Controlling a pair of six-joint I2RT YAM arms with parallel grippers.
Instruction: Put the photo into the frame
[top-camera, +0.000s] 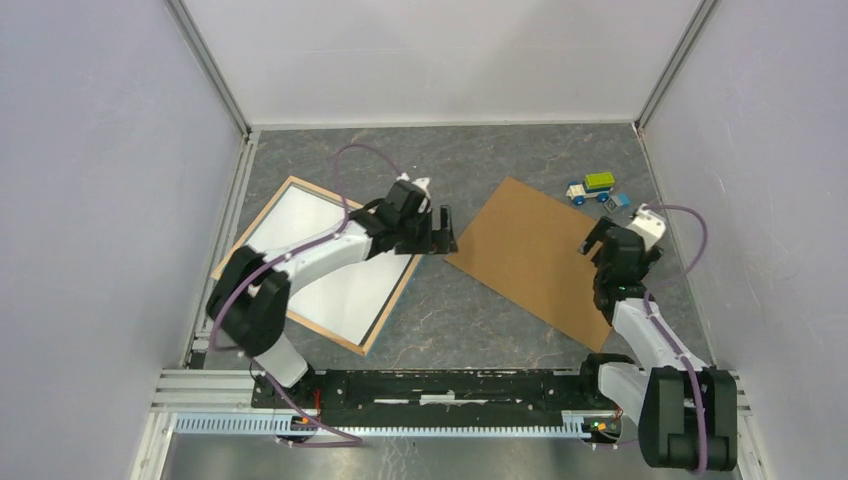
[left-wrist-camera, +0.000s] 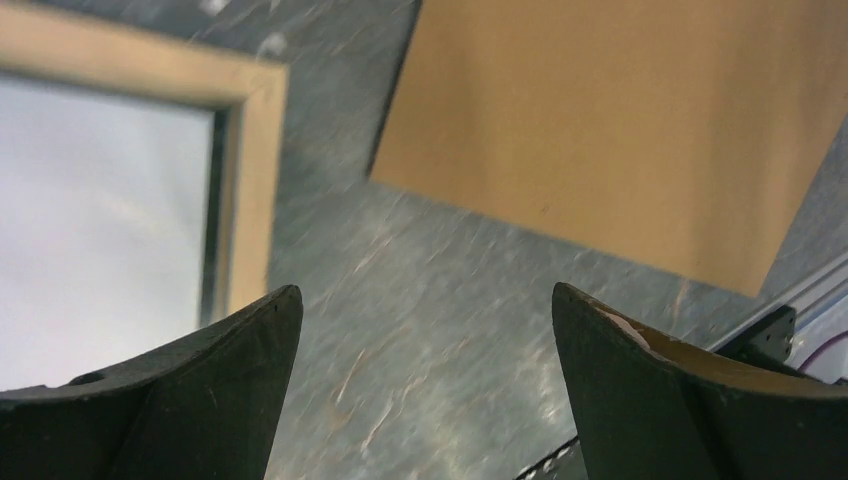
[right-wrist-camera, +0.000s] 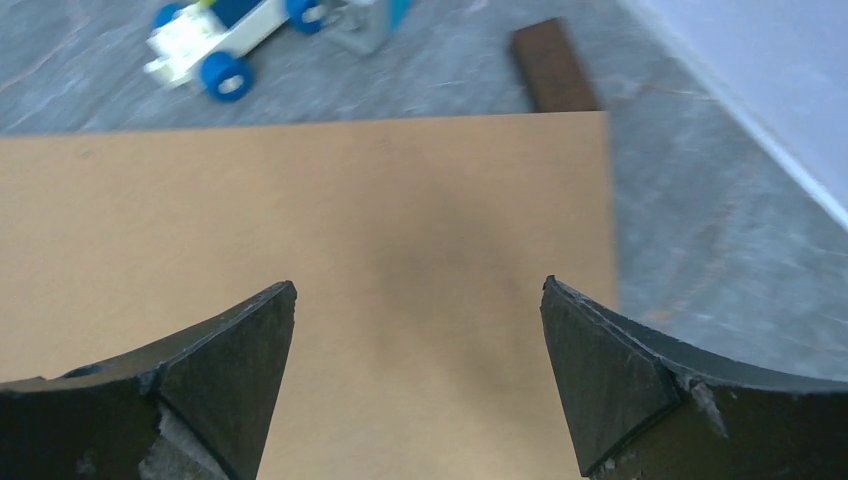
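1. I see the frame (top-camera: 253, 227) lying flat, back up, on the left side of the grey table (top-camera: 470, 325), turned diagonally. Its light wood rim (left-wrist-camera: 255, 180) shows a dark inner edge.
2. The photo (top-camera: 290, 228) seems to lie face-down inside the rim. It shows as a plain white surface filling the opening, though I cannot tell for sure.

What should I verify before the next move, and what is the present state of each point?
1. Left pincer open and empty: ok.
2. Right pincer open and empty: ok.
3. Frame lies flat, wood rim upward: ok.
4. Photo seated in the frame: cannot tell; only a pale surface shows inside the rim.
5. Brown backing board lies apart from the frame: ok.
6. Toy truck off the board: ok.
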